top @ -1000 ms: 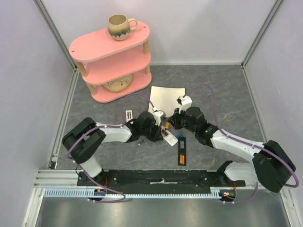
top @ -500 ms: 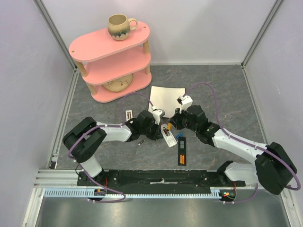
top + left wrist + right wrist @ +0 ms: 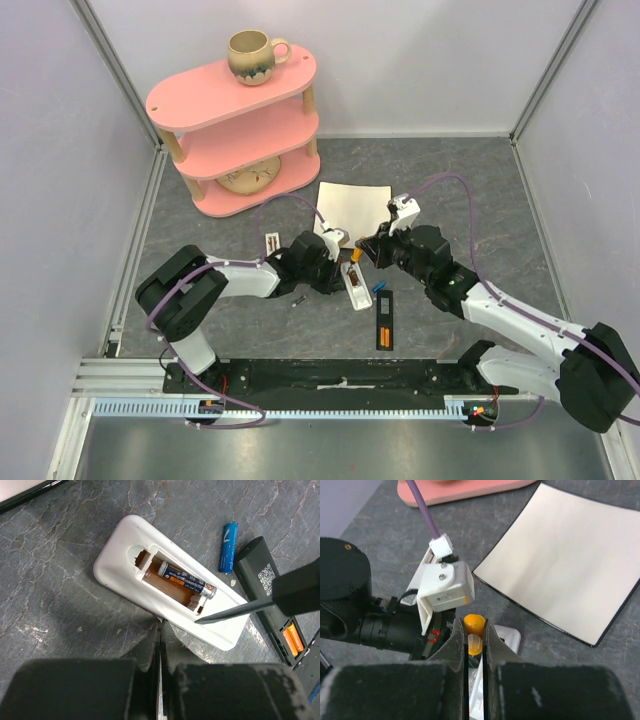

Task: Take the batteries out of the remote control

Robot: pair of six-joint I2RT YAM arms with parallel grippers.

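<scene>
My left hand, clenched empty, sits at the remote's edge. My right hand grips the screwdriver, tip beside the battery.

The white remote looks smooth, glossy plastic; beside it, a blue battery has a sheen, perhaps foil wrap. The tabletop is matt, stone-veined.

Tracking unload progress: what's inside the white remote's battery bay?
One battery lies in the white remote's open bay; the slot beside it is bare brown floor. Whatever sits under the battery is covered.
</scene>
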